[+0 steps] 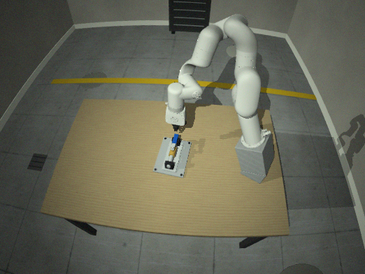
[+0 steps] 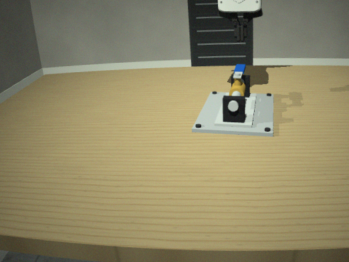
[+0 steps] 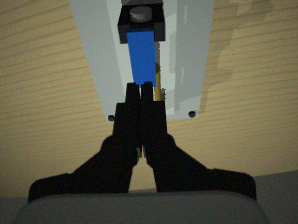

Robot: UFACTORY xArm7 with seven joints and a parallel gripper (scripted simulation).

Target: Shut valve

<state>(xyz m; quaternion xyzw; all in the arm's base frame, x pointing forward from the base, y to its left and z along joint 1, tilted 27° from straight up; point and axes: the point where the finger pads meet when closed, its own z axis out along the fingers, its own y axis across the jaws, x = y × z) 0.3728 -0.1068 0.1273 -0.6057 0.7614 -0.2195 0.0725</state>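
The valve stands on a grey baseplate [image 1: 173, 156] in the middle of the table. Its blue lever [image 1: 175, 138] lies along the pipe, above the yellow valve body [image 2: 237, 89], pointing to the plate's far end; it also shows in the side view [image 2: 239, 69] and the wrist view [image 3: 141, 55]. The pipe runs between two black brackets [image 2: 233, 108]. My gripper [image 2: 241, 37] is shut with nothing between the fingers. It hangs well above the lever's free end, apart from it. In the wrist view the closed fingertips overlap the lever's tip.
The arm's grey base [image 1: 254, 159] stands on the table to the right of the plate. A dark cabinet [image 2: 220, 31] stands against the back wall behind the table.
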